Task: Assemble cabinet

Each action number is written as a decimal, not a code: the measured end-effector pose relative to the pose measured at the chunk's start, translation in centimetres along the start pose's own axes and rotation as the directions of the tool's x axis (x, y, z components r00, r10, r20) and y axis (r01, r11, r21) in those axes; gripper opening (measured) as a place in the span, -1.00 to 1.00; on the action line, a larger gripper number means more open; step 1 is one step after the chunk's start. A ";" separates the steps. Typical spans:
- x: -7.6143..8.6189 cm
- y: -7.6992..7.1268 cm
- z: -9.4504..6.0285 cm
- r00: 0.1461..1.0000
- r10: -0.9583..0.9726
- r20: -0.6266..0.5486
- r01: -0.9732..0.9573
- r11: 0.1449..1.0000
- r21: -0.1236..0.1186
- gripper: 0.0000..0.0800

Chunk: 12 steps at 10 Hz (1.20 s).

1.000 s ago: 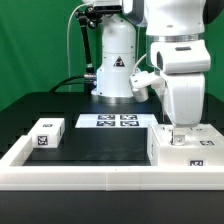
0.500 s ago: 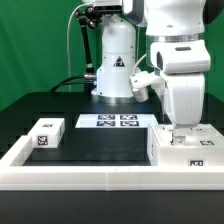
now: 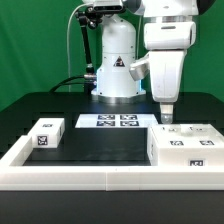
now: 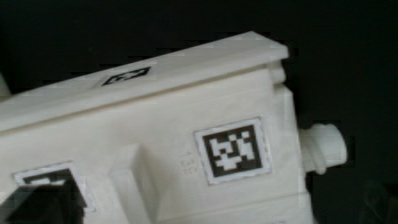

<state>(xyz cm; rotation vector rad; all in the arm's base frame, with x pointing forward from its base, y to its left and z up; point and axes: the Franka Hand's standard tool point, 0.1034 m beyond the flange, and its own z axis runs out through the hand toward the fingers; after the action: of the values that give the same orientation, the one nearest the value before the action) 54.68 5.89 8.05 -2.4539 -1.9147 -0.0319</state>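
Note:
The white cabinet body [image 3: 185, 143], with tags on its top and front, lies at the exterior view's right, against the border rail. My gripper [image 3: 166, 118] hangs just above its left part, empty and apart from it. Fingertips show at the wrist view's bottom corners, so the jaws look spread. The wrist view is filled by the cabinet body [image 4: 169, 120], with a tag [image 4: 231, 150] and a round peg [image 4: 326, 145] on its side. A smaller white tagged cabinet piece [image 3: 45, 133] sits at the exterior view's left.
The marker board [image 3: 115, 121] lies flat at the back middle, in front of the arm's base [image 3: 115, 70]. A long low white border rail [image 3: 100, 178] runs along the front and up the left side. The table top is black.
My gripper has lifted off the cabinet body. The cabinet body and the small piece have stayed where they were.

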 end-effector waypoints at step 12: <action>0.4 -2.6 0.0 0.476 0.871 -0.124 -0.874 0.484 0.045 0.99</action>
<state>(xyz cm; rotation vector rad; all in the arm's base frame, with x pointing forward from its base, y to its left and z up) 52.20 6.88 8.11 -3.0160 -0.3866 -0.1834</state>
